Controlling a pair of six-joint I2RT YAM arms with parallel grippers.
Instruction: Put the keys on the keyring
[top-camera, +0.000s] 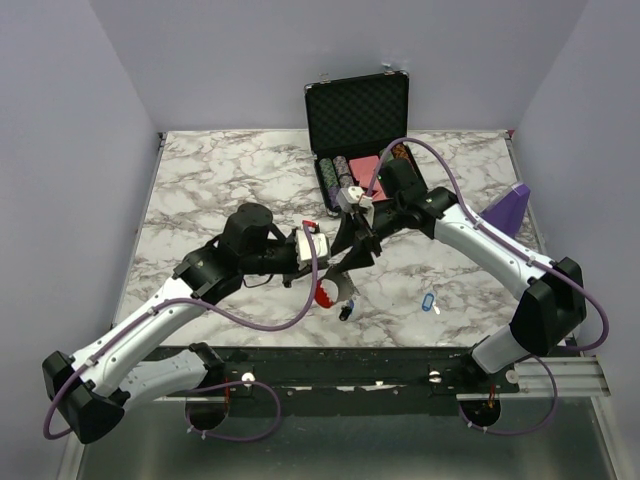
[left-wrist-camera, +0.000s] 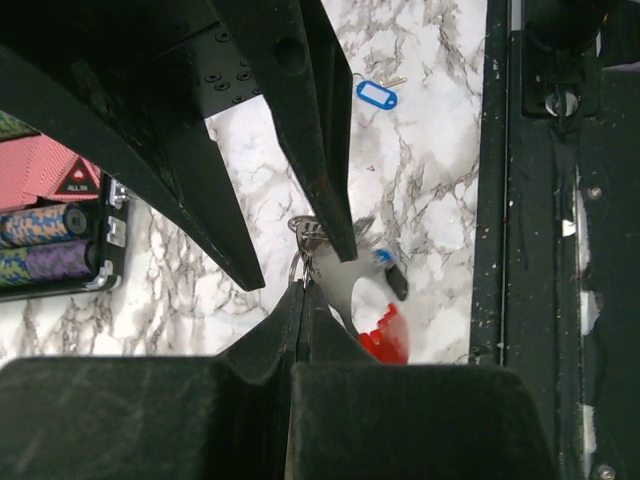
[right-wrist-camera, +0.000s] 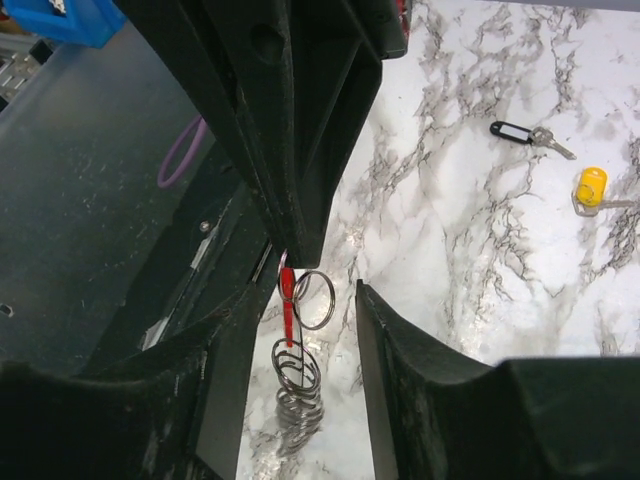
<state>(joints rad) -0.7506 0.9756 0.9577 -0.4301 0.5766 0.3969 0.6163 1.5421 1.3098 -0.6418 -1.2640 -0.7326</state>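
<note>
Pinched by its upper end in the left gripper (left-wrist-camera: 300, 285), jaws pressed tight together: the keyring (left-wrist-camera: 345, 288). Held up over the middle of the marble table (top-camera: 200, 190), clear of the surface, silver part uppermost and red part lowest. Hung about with a small wire ring (right-wrist-camera: 313, 298) just below the pinch and a bunch of further rings (right-wrist-camera: 297, 405) dangling under that. Close against the silver part, a small blue and black thing (left-wrist-camera: 383, 257), too blurred to make out. Met from the opposite side by the right gripper (right-wrist-camera: 310, 320), jaws spread, one to each side of the red strip and the dangling rings; cannot tell whether touching any of them. Lying loose on the table, well apart from the keyring: a key with a blue tag (left-wrist-camera: 377, 95) on the right arm's side, and, in the right wrist view, a key with a dark tag (right-wrist-camera: 512, 131) near a key with a yellow tag (right-wrist-camera: 592, 185), not touching. At the far edge, standing open, a black case (top-camera: 357, 112) with rows of poker chips (left-wrist-camera: 45, 245) inside.
</note>
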